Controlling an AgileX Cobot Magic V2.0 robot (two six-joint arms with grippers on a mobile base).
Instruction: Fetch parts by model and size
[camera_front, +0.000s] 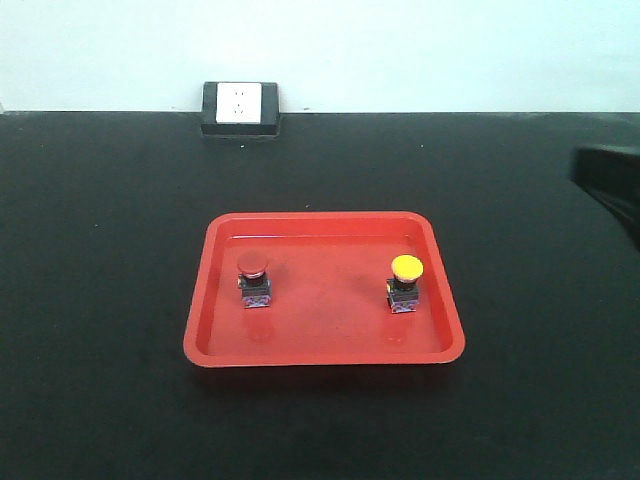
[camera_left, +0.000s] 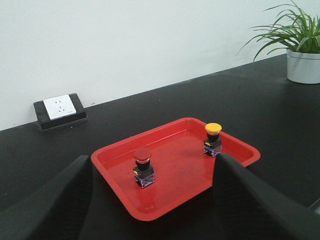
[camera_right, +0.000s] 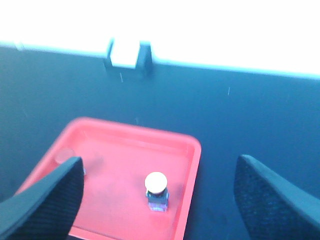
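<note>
Left end effector (camera_left: 155, 200) fingers apart, raised to the left and short of the tray (camera_front: 325, 355), right end effector (camera_right: 160, 200) spread wide and raised off to the right of the tray, red switch (camera_front: 254, 279) upright on tray, desk (camera_front: 100, 300) beneath.

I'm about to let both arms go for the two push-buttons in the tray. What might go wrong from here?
1. The red-capped switch and yellow-capped switch stand upright on narrow bases; a sideways nudge may tip them.
2. The red tray has a raised rim; a low approach by the right gripper or left gripper, both with jaws open, could catch it.
3. The right wrist view is blurred.
</note>
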